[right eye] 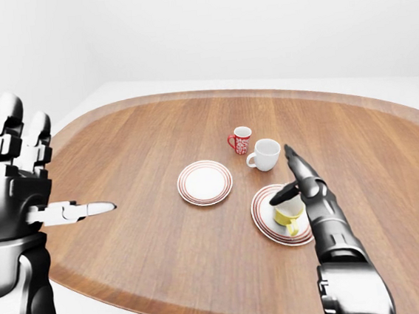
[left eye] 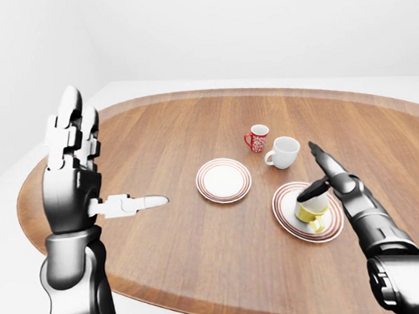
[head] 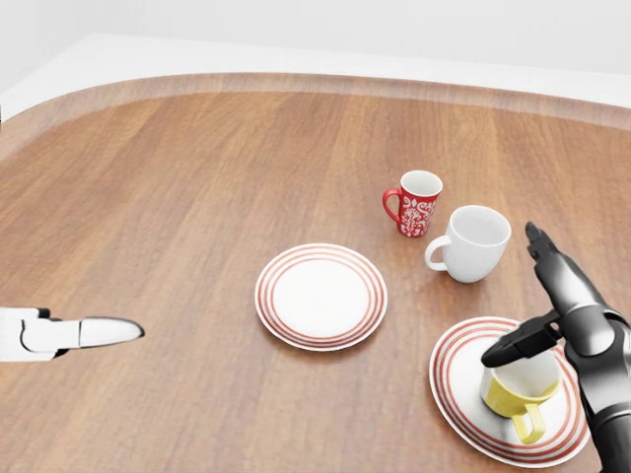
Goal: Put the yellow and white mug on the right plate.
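The yellow and white mug (head: 520,386) sits upright on the right plate (head: 455,394). The right hand (head: 552,305) is spread open above it, one dark finger over the rim. The left hand (left eye: 73,166) is up and open.

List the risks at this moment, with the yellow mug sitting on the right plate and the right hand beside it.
1. The right hand is open, but one dark finger lies over the rim of the yellow and white mug; withdrawing sideways might tip or drag it.
2. The mug sits near the middle of the right plate, but a nudge could slide it off.
3. The white mug stands just above the hand in the head view; a careless retreat could clip it.
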Available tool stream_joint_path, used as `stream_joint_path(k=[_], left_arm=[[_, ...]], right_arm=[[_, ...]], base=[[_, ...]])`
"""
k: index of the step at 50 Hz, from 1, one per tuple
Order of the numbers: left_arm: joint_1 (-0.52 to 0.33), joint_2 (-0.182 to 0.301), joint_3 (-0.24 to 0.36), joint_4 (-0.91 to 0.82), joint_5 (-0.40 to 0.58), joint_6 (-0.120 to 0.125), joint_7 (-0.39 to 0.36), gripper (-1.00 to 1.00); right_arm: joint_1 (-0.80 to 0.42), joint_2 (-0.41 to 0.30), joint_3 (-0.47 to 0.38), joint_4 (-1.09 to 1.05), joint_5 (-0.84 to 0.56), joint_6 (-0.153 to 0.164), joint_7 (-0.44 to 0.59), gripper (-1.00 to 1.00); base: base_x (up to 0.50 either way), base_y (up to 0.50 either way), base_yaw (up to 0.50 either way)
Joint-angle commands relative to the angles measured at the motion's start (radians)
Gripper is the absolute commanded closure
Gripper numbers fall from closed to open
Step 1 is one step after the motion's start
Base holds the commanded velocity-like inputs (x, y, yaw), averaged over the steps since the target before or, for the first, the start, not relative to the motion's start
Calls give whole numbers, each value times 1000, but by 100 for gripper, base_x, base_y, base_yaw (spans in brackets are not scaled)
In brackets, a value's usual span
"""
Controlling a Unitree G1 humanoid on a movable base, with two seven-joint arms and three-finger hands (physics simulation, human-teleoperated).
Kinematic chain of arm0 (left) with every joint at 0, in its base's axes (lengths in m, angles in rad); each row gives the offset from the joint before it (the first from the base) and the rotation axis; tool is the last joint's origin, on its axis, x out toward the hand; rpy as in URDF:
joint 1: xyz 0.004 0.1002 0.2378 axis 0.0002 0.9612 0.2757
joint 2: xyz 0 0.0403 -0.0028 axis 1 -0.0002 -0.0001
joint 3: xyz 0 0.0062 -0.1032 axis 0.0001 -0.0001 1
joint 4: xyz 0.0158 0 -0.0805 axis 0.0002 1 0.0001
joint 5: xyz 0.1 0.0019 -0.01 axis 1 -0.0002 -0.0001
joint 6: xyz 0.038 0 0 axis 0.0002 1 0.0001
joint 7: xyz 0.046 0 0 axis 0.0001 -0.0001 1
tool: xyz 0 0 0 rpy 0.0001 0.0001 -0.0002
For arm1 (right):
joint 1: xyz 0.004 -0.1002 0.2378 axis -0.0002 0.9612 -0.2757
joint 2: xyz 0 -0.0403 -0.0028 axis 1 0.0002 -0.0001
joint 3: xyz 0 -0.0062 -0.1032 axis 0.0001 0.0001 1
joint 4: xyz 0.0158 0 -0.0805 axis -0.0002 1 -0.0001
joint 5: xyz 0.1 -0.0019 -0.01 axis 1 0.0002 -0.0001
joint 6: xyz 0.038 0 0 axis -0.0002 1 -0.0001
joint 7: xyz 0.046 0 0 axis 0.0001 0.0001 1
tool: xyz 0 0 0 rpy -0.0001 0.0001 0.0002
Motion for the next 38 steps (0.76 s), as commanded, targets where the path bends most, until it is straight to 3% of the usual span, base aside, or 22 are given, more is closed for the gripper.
stream_joint_path(k=[1,10,20,26,30,38], left_arm=[[-1,0,0,-7,-3,0,1,-91],[-17,9,20,-97,-28,0,0,-91],[-79,41,84,-291,-119,0,19,-91],[-153,69,164,-417,-218,0,49,-91],[-182,107,210,-438,-319,0,104,-91],[-166,224,251,-438,-613,0,326,-91]], right_arm=[[93,17,-74,-521,80,126,226,-100],[105,34,-119,-855,112,126,280,-100],[128,71,-119,-1144,134,126,304,-100],[110,137,-115,-1425,194,126,279,-100],[113,152,-108,-1609,239,126,269,-100],[107,143,-138,-1808,329,126,232,-100]], base=[[0,0,0],[0,0,0],[0,0,0],[0,0,0],[0,0,0],[0,0,0]])
